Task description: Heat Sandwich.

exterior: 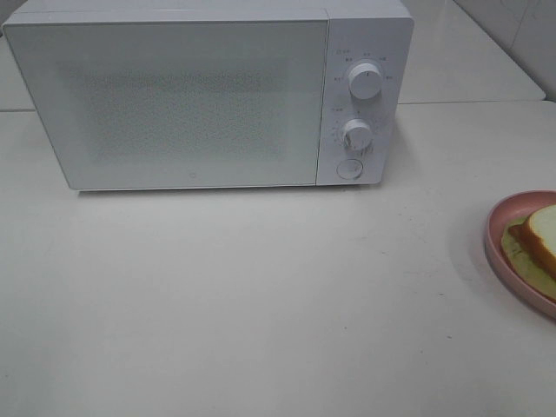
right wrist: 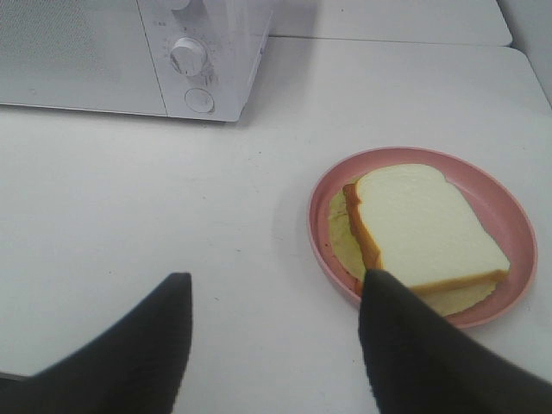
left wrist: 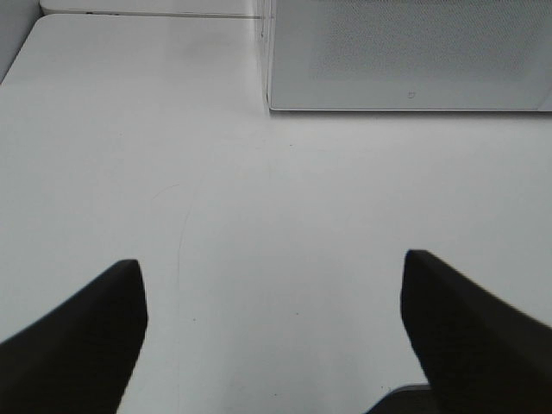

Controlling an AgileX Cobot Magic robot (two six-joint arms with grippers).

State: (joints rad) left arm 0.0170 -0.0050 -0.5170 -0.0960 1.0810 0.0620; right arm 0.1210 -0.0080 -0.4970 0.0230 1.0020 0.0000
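Sandwich: the hand-sized sandwich (right wrist: 427, 228) of white bread with a tan crust shows a thin red line of filling along one crust edge and pale green lettuce sticking out beneath the slices.
Support: it lies flat in the round pink plate (right wrist: 500, 194), which sits on the plain white table (exterior: 261, 304); the high view cuts off part of both at its edge.
Right pincer: the right pincer (right wrist: 276, 297), with two dark fingers, stands wide apart and holds nothing, raised over the table.
Sandwich against right pincer: one dark fingertip (right wrist: 384, 289) overlaps the near rim of the plate in the wrist view, just beside the sandwich's near corner; whether it touches cannot be told.
Left pincer: the left pincer (left wrist: 272, 263) is also spread wide and empty, above bare table.
Microwave: the white box-shaped microwave oven (exterior: 191, 95) with a closed door and two round knobs stands beyond both pincers, well apart from the plate.
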